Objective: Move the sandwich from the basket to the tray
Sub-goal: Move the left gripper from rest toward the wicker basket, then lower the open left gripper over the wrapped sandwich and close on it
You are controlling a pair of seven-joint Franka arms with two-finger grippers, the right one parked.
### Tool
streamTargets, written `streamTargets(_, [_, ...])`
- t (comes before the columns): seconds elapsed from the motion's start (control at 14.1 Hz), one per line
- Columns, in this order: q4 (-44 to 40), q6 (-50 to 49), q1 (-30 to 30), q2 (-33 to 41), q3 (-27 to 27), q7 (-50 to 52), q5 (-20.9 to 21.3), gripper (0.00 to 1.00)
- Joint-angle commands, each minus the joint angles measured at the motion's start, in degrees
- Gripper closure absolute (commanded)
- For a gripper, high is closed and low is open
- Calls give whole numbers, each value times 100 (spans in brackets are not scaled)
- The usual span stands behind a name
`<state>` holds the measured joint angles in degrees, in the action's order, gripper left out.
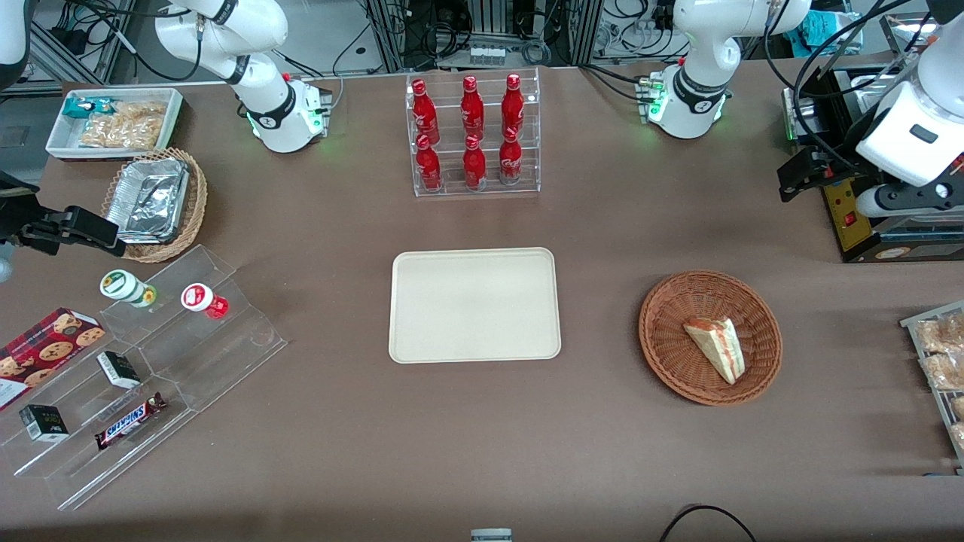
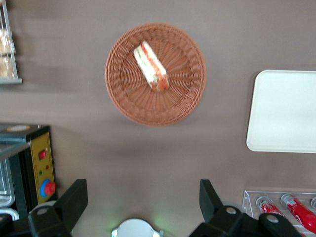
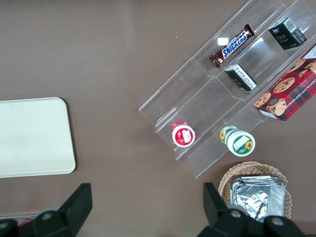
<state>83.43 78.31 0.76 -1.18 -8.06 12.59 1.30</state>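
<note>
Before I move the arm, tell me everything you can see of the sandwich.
The sandwich is a triangular wedge of pale white bread with red-orange and green filling showing along its cut edge. It lies on its side in the brown wicker basket, a little off the middle, touching only the weave. It looks whole and unwrapped. The cream tray beside the basket holds nothing. The end effector hangs open high above the table, apart from the sandwich.

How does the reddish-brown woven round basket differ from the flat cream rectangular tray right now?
Shape: the reddish-brown woven round basket is a shallow bowl; the flat cream rectangular tray has rounded corners and a low rim.
Surface: the basket is wicker, the tray smooth.
Load: the basket holds the triangular white-bread sandwich; nothing lies on the tray.
Shared: both sit on the brown table.
The left gripper, open, hovers apart from the basket.
</note>
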Motion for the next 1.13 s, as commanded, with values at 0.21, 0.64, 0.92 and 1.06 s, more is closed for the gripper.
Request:
streamTargets(0.21, [393,315,-84,-750,14,1044,116,0])
streamTargets(0.64, [525,1686,-313,-2104,155,1544,99,0])
streamTargets(0.92, [543,2503,-331,-2816,147,2370,107,0])
streamTargets(1.06, [552,2706,-313,-3098,146,2538,116,0])
